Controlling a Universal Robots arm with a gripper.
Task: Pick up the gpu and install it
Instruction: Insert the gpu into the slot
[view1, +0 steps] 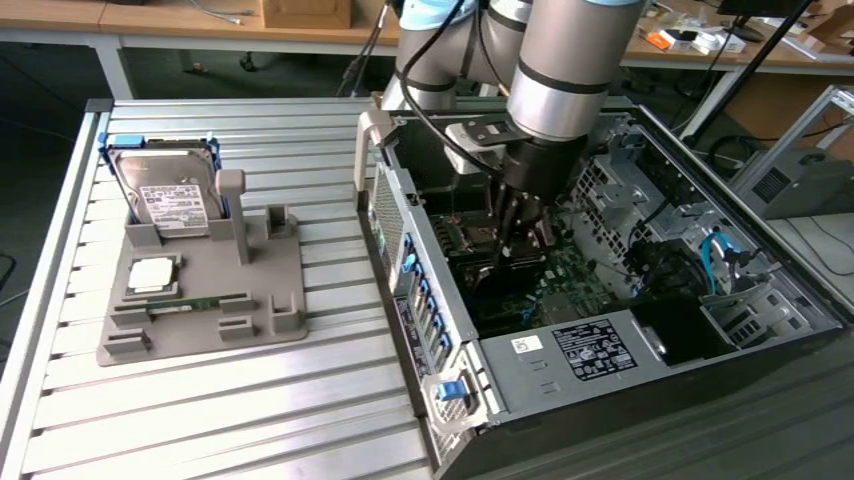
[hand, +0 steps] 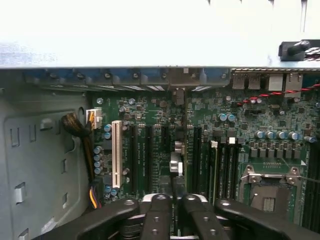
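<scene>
Card in the slot, not yet seated.
Your end effector (hand: 172, 210) is closing just above the gpu (hand: 175, 150), which stands edge-on in the motherboard (hand: 150, 145) inside the computer case (view1: 561, 350); seating remains.

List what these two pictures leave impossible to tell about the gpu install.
- Wrist view: the gpu stands edge-on in the motherboard, so its faces are hidden.
- Wrist view: the card's own body hides whether it is fully down in its motherboard slot.
- Exterior view: the print on the hard drive label is too small to read.
</scene>
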